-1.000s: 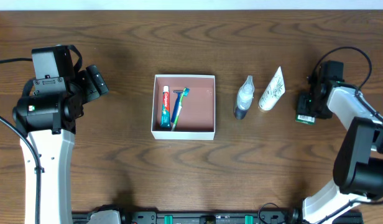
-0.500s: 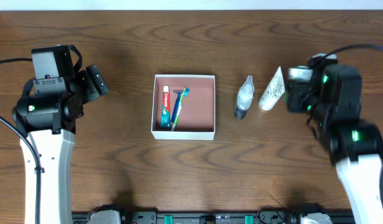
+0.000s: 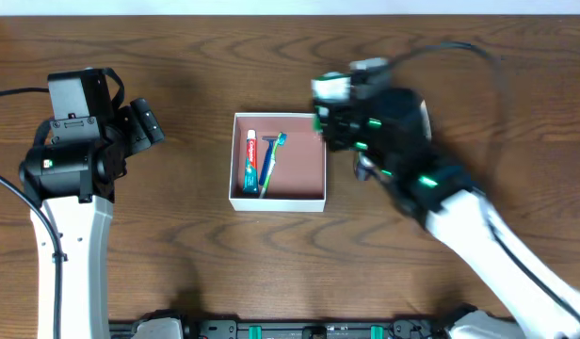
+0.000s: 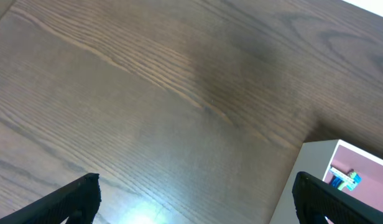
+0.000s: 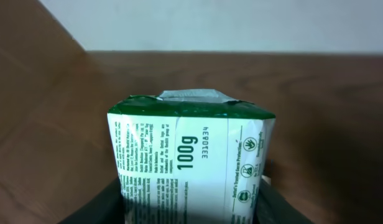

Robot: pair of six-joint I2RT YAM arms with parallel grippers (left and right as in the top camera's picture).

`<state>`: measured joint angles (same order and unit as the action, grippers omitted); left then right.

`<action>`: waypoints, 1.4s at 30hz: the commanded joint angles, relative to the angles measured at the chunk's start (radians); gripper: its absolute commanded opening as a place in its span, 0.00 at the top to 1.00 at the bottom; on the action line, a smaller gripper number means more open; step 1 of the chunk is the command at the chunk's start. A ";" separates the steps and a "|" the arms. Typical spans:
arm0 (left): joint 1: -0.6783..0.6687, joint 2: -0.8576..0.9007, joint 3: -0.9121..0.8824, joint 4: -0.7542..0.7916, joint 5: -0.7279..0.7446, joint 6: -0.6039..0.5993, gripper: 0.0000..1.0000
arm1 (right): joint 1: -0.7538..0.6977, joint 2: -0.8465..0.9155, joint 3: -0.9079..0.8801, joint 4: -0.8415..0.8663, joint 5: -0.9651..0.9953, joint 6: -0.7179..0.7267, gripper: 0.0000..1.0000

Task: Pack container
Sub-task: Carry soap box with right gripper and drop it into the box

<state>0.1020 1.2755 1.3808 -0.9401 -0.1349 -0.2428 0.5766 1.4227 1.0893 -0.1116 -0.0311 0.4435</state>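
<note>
Step in hand: carton delivery. Your right claw [image 5: 191, 210] is clenched on the green-and-white carton [image 5: 189, 146], seemingly above the container [image 3: 277, 201] at its far right corner, though blur obscures this. Container: mid-worktop [image 3: 177, 245], with a toothpaste [image 3: 249, 162] and a blue-handled item [image 3: 269, 160] inside. Left claw [image 3: 145, 126]: released, well apart. Next move: you centre over the bare floor, lower and let go.

The dark brown wood-grain table [image 3: 177, 264] carried a square, shallow, white-walled cardboard box with a reddish-brown inside [image 3: 304, 165], which sat flat near the middle of the wood; just right of the box stood a small greyish bottle [image 3: 364, 169], mostly hidden and blurred.
</note>
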 commanded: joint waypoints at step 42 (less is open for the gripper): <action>0.004 -0.002 0.011 -0.002 -0.008 -0.005 0.02 | 0.168 0.496 0.021 0.388 -0.133 0.225 0.34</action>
<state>0.1020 1.2755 1.3808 -0.9390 -0.1349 -0.2428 0.7376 1.9236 1.0901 0.2512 -0.1577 0.6910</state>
